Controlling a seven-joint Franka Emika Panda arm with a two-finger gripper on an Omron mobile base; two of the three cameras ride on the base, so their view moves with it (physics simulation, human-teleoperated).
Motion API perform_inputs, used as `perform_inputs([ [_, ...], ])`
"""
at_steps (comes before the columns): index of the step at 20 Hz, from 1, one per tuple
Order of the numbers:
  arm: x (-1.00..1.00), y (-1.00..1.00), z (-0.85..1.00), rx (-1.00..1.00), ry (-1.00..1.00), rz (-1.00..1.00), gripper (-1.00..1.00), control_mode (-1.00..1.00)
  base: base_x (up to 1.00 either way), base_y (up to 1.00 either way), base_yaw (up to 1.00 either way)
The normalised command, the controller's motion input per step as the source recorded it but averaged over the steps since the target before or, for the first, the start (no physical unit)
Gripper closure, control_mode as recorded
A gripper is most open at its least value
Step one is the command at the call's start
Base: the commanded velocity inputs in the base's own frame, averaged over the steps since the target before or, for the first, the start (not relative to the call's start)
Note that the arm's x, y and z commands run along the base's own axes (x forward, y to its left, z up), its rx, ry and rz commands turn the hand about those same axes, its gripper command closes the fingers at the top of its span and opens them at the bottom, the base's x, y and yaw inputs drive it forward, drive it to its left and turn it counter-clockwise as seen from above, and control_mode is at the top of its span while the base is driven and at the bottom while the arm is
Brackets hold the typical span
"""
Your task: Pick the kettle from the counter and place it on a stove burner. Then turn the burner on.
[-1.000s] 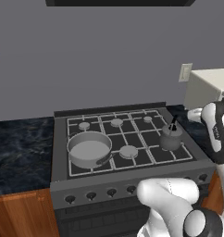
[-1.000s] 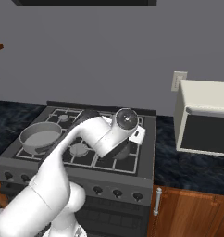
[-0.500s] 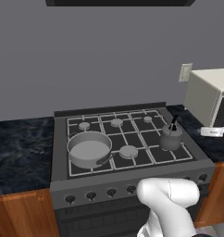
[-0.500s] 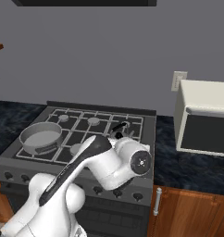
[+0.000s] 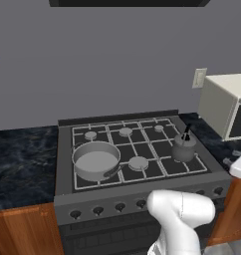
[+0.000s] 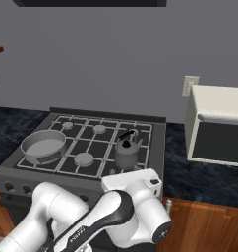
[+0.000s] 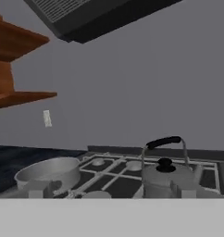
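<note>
The grey wall (image 5: 117, 60) backs a dark marbled counter (image 5: 23, 159) and a black cooktop (image 5: 142, 149). A white microwave (image 6: 217, 125) sits to the right. The saucepan (image 5: 96, 160) occupies the front left — the kettle (image 5: 183, 147) stands upright at the front right burner, handle (image 7: 164, 141) arching overhead, spout (image 7: 196, 175) toward the microwave side. The fingers are spread.
</note>
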Motion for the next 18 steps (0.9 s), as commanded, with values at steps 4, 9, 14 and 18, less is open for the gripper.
perform_inputs([
  [4, -0.61, -0.17, -0.18, 0.0, -0.36, 0.14, -1.0, -1.0, 0.0, 0.0, 0.0],
  [9, -0.59, -0.13, -0.26, 0.0, -0.34, 0.12, -1.0, -1.0, 0.0, 0.0, 0.0],
  [14, -0.39, -0.07, -0.32, 0.0, -0.25, 0.04, -1.0, -1.0, 0.0, 0.0, 0.0],
  [18, -0.02, -0.05, -0.41, -0.02, -0.1, -0.02, -1.0, -1.0, 0.0, 0.0, 0.0],
])
